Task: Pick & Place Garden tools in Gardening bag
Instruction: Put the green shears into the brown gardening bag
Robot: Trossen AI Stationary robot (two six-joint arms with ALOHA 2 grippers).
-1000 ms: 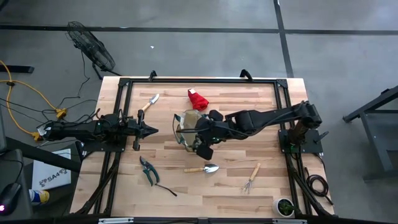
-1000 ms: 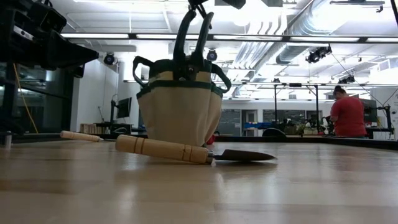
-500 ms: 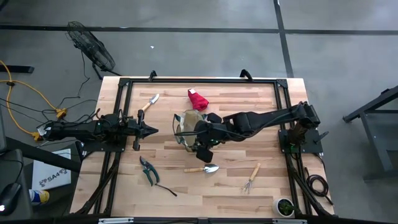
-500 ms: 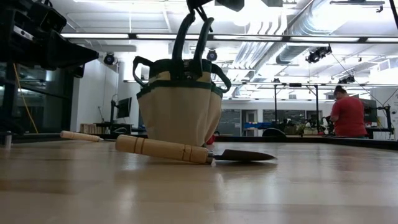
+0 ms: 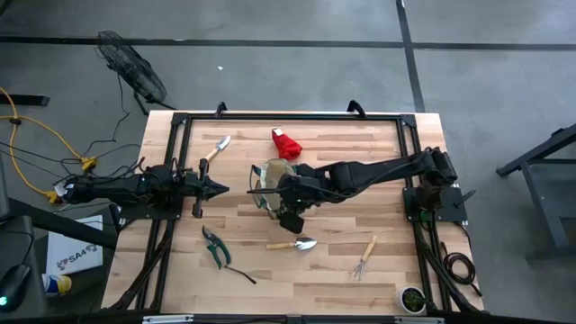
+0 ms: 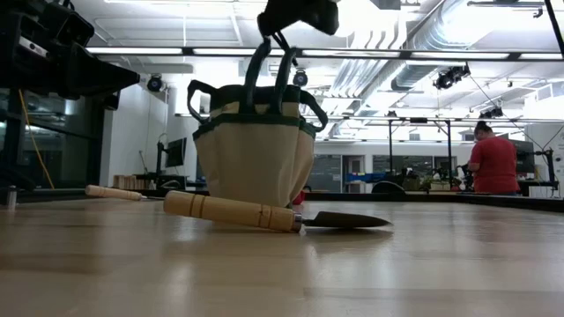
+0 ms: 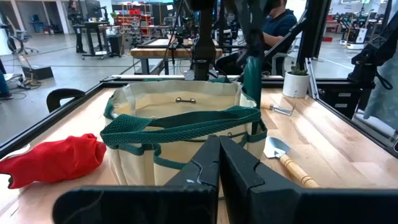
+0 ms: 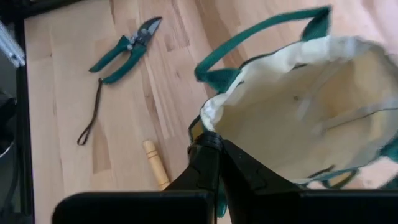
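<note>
The tan gardening bag [image 5: 273, 183] with green trim stands on its base at mid-table. My right gripper [image 5: 290, 214] hangs over its near rim, shut on one green loop handle. The other handle [image 7: 180, 126] droops across the bag's left side. Garden tools lie loose on the table. A trowel [image 5: 292, 244], a hand rake [image 5: 364, 258] and pruning shears [image 5: 214, 247] are on the near side. A second trowel [image 5: 216, 148] and a red glove [image 5: 286, 142] are on the far side. My left gripper [image 5: 221, 189] waits shut, left of the bag. My right gripper pinches the top of the bag's near loop handle [image 6: 273, 44] between its two fingers, coming slanting down from the table's right. The handle's two straps [image 7: 252, 71] run up from the rim to the fingers. The bag stands upright with its base on the table.
A dark cord [image 5: 239, 274] lies near the shears. A small potted plant [image 5: 412, 298] stands at the near right corner. A black frame rail [image 5: 288, 117] edges the table. A person in red [image 6: 493, 163] is far off in the room.
My right gripper has sunk and gone a little toward the table's left edge, staying shut on the handle. The handle loop now stands lower above the bag. The bag has stayed where it was on the table.
</note>
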